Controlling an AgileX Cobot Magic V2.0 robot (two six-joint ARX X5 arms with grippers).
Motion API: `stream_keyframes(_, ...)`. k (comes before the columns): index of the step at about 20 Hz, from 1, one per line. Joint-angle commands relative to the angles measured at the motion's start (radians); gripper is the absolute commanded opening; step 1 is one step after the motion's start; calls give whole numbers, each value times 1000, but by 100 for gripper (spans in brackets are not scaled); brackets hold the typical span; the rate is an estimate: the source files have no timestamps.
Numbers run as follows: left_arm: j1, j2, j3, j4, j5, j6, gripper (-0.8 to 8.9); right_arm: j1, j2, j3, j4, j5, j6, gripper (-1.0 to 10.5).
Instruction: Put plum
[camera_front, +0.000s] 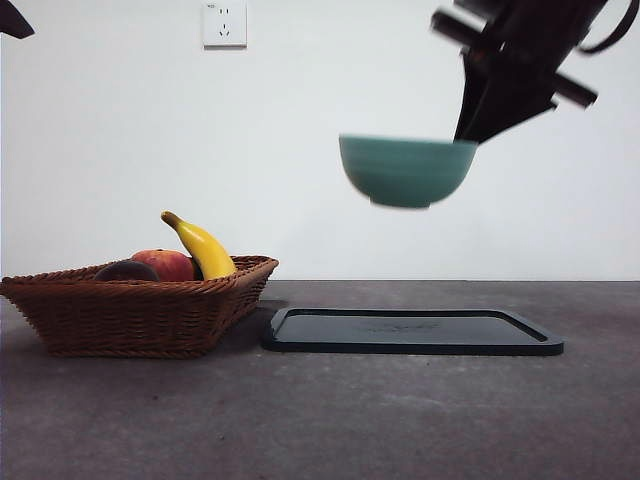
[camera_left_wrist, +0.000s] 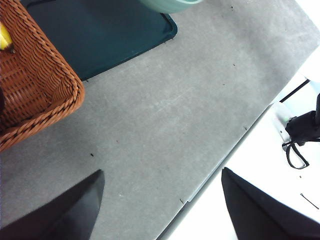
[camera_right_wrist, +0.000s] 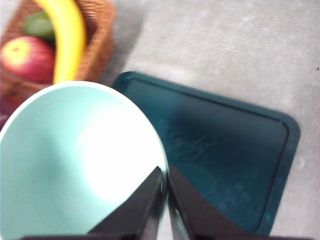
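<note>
Holding: right pincer (camera_front: 470, 135) clenched on teal bowl (camera_front: 405, 170) rim, above tray (camera_front: 412, 331) for setting down. Plum (camera_front: 126, 271) in basket (camera_front: 130, 318), desk's left side. Left pincer (camera_left_wrist: 162, 200) released, idle.

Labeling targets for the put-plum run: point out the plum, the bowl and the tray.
plum (camera_front: 126, 271): front view, its dark top showing above the basket's rim.
bowl (camera_front: 405, 172): front view, middle of its outer wall, held in the air by the right tool.
tray (camera_front: 412, 346): front view, its near rim.

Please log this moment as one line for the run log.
right gripper: shut on bowl, above tray | left gripper: open, idle | plum: in basket
</note>
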Motion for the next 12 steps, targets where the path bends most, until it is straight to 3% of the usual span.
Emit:
stream_keyframes(1, -3, 5, 11, 3, 4, 19, 370, 8, -61, 16, -58, -16, -31, 11)
stream_keyframes(6, -3, 5, 11, 3, 4, 19, 370, 57, -193, -30, -193, -14, -70, 11)
stream_keyframes(12, -3, 5, 11, 3, 4, 19, 370, 152, -252, -243, -94, 23, -57, 11)
